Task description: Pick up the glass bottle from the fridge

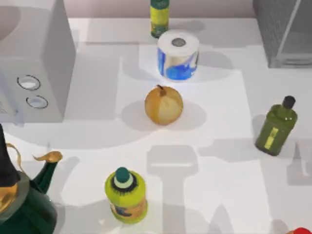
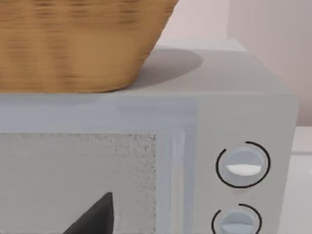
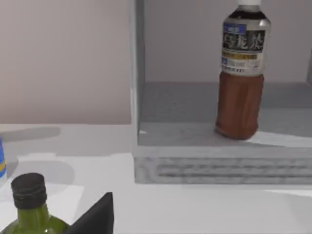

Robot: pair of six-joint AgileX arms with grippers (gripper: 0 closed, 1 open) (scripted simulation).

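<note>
Right gripper [image 3: 95,217]: seen as a dark wedge in the right wrist view, just beside the black cap of an olive-green bottle [image 3: 31,208]. Cannot tell whether spread or pressed together. Beyond it, across bare white tabletop [image 3: 195,204], stands the large dark grey speckled fridge [image 3: 219,168] with its compartment open. Inside, upright on the grey floor near the front edge, stands the tall glass bottle [image 3: 241,73], with a white cap, dark see-through shoulders, a printed label and a brown body, apart from the gripper.

Left gripper [image 2: 96,215]: another dark wedge, facing the speckled door of a pale grey box with two round dials [image 2: 243,165]. Cannot tell its state either. On top of that box rests a woven tan basket [image 2: 73,44].

From above: a white table [image 1: 219,146], crossed by soft grey shadows, against a pale pinkish wall along the upper edge. Fridge [image 1: 282,29] at upper right, dialled box [image 1: 34,58] at upper left. Round yellow onion [image 1: 164,105] at centre, a blue-and-white paper roll [image 1: 178,54] just above it, the olive-green bottle [image 1: 276,126] at right, a yellow-green bottle with a teal cap [image 1: 126,194] at lower centre, and a dark green kettle with a gold spout [image 1: 29,195] at lower left.
</note>
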